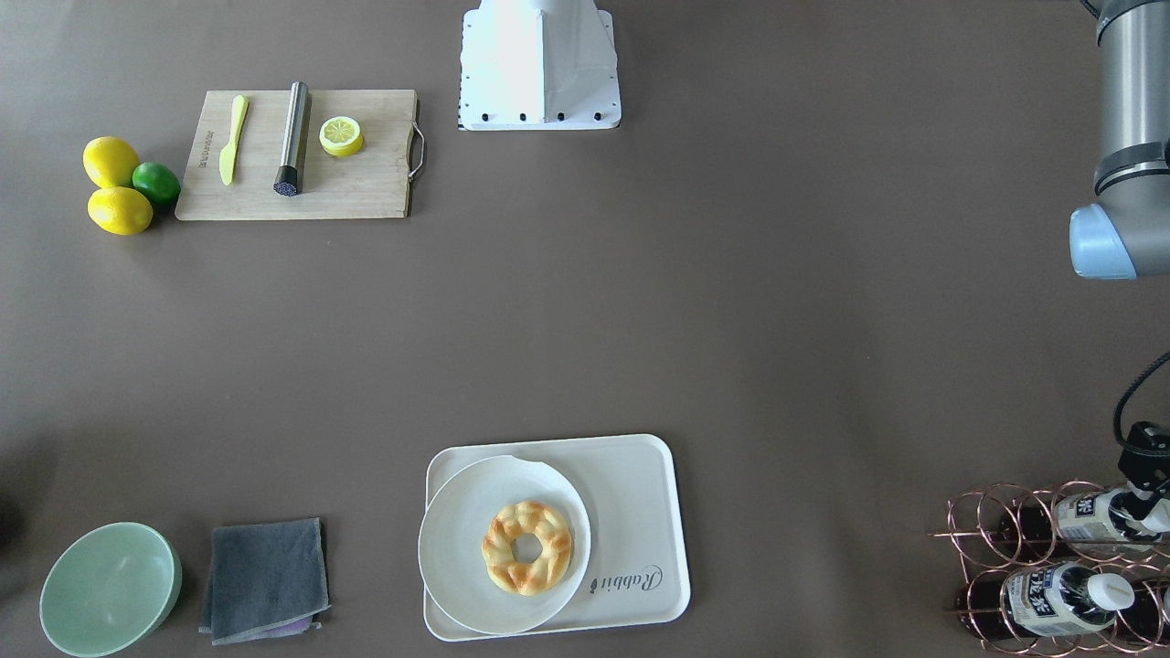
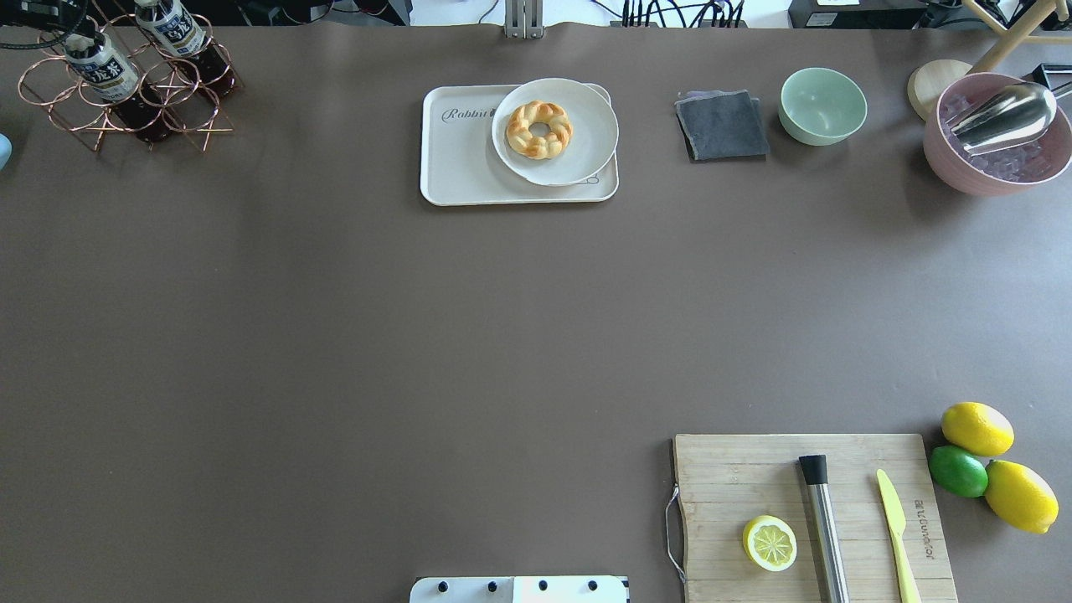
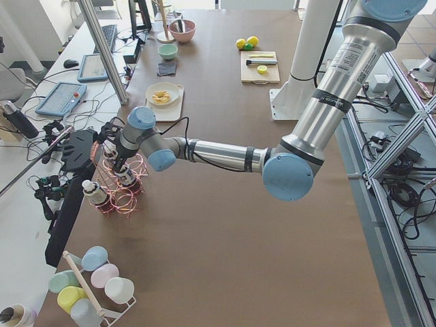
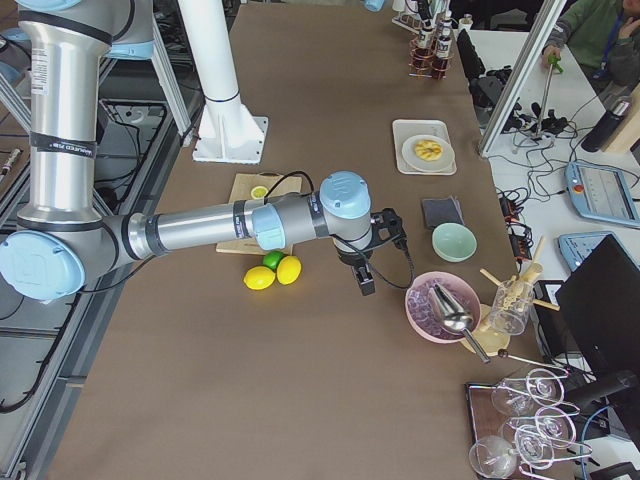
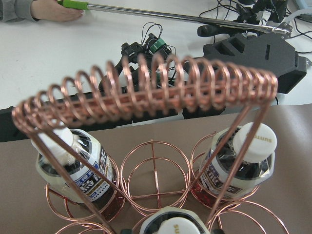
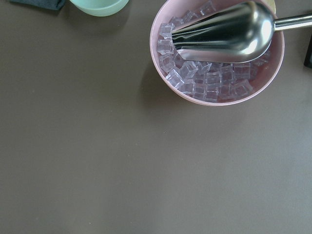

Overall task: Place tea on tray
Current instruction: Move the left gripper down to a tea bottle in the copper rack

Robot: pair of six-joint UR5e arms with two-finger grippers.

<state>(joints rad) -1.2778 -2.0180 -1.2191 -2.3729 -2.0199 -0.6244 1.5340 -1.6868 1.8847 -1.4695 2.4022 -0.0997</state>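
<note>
Small tea bottles with white caps lie in a copper wire rack (image 1: 996, 521) at the table's far corner on my left side. My left gripper (image 1: 1148, 504) is at the rack, over the cap end of one tea bottle (image 1: 1092, 516). In the left wrist view that bottle's cap (image 5: 178, 225) sits at the bottom centre, with a dark fingertip just showing on each side and slightly apart from it. The cream tray (image 1: 640, 493) with "Rabbit" script lies mid-table at the far edge. My right gripper (image 4: 364, 284) hangs over bare table near the pink bowl; I cannot tell whether it is open.
A round white plate (image 1: 457, 567) with a ring pastry covers half the tray. A grey cloth (image 2: 722, 126), a green bowl (image 2: 822, 105) and a pink bowl (image 2: 942, 155) of ice with a scoop stand beside it. A cutting board (image 2: 754, 469) and lemons (image 2: 976, 428) lie near my base.
</note>
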